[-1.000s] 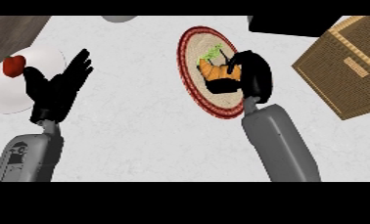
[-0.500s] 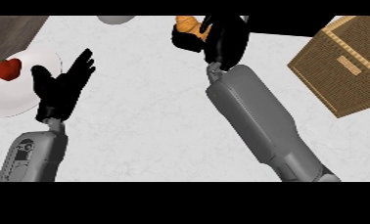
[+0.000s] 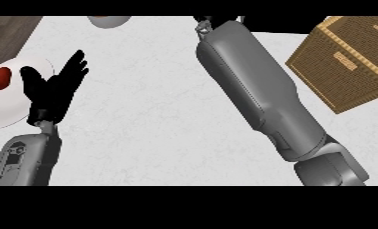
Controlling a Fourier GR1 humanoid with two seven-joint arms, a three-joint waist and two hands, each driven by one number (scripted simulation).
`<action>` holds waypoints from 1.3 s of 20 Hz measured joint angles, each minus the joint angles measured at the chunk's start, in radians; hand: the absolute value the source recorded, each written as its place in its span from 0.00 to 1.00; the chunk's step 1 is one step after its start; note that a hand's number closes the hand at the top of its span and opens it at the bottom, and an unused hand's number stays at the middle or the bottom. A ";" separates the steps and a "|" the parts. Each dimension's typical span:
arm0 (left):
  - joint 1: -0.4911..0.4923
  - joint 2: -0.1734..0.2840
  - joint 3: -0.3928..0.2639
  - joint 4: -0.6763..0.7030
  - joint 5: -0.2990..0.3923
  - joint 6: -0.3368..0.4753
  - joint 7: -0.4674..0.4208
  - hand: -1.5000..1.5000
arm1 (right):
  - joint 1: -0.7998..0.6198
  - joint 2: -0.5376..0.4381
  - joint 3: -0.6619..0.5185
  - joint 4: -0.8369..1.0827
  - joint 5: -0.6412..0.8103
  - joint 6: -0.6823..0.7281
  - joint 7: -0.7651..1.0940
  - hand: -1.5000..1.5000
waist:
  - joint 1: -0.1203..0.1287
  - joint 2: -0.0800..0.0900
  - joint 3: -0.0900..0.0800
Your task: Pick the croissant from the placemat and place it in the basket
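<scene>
The woven brown basket (image 3: 343, 63) stands at the right edge, tilted in the picture. My right forearm (image 3: 255, 83) stretches from the lower right up to the top edge, and the hand at its end is cut off there. Neither the croissant nor the placemat shows. My left hand (image 3: 55, 90) rests open at the left, fingers up, holding nothing.
A white plate (image 3: 18, 108) with a red thing (image 3: 4, 76) on it lies at the left edge, just behind my left hand. A grey round object (image 3: 109, 20) peeks in at the top. A dark wooden strip (image 3: 15, 30) fills the upper left corner.
My right arm has kept rising and reaching far, carrying the hand and the croissant out past the top edge. The placemat has also left the picture. The left hand stayed put.
</scene>
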 measured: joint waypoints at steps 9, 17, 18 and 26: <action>0.036 0.006 0.010 -0.043 0.008 -0.002 0.012 0.50 | -0.149 -0.088 -0.145 0.196 0.085 -0.021 -0.005 1.00 | -0.014 -0.001 0.001; 0.045 0.006 0.016 -0.065 0.007 0.008 0.028 0.50 | -0.168 -0.196 -0.212 0.308 0.156 -0.012 0.003 1.00 | -0.028 -0.003 0.002; 0.047 0.003 0.014 -0.067 0.004 0.012 0.029 0.50 | -0.157 -0.210 -0.220 0.308 0.157 -0.016 -0.005 1.00 | -0.031 -0.004 0.002; 0.067 -0.004 0.014 -0.079 0.000 0.016 0.031 0.50 | -0.038 -0.274 -0.276 0.286 0.139 -0.054 -0.068 1.00 | -0.043 -0.007 0.002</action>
